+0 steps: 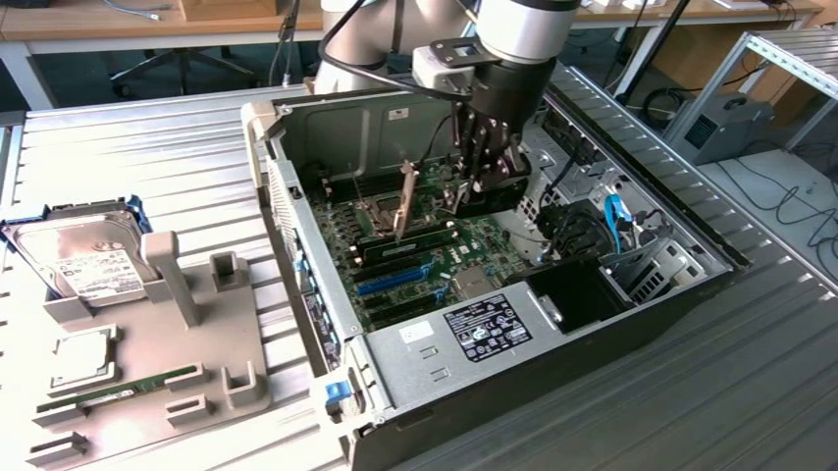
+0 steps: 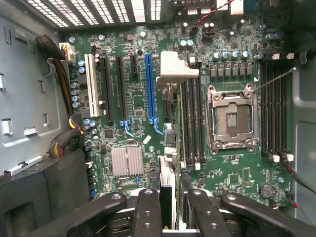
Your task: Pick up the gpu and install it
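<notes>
The black multi-fingered gripper [image 1: 474, 182] is clenched on the slim dark gpu [image 1: 408, 196] with its silvery end bracket — held edge-down inside the open black computer case [image 1: 629, 324], just above the green motherboard [image 2: 133, 123].

The case [image 1: 392, 363] lies open on the table [image 1: 157, 167]. The gripper [image 1: 488, 182] hangs inside the case, above the motherboard [image 1: 433, 260], holding the gpu [image 1: 408, 201] on edge over it. On the exterior view's left of the case sits a stand [image 1: 183, 343]. A hard drive [image 1: 85, 255] rests at the stand's far corner, a memory stick [image 1: 98, 397] on its near part.
</notes>
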### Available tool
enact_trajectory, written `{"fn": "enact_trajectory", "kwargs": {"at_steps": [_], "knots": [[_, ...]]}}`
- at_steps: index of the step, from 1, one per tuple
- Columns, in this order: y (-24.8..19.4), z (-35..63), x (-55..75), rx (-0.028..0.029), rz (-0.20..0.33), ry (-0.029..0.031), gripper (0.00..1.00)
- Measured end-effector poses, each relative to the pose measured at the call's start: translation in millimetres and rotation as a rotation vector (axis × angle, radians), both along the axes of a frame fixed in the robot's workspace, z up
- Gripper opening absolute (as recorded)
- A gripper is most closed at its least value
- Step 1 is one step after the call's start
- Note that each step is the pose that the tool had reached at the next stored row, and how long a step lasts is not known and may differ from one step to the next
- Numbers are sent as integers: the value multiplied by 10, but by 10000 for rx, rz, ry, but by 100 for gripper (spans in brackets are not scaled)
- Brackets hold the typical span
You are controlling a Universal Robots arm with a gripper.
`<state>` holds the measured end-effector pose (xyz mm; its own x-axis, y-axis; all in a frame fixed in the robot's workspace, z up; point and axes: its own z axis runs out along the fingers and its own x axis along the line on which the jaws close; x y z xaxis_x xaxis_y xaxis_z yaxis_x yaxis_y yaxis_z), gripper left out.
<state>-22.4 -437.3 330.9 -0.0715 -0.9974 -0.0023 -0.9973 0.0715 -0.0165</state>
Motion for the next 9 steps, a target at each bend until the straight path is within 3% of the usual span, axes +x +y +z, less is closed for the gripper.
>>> {"fn": "enact_trajectory", "kwargs": {"at_steps": [9], "knots": [[-19,-4,0,-1,0,0,26]]}}
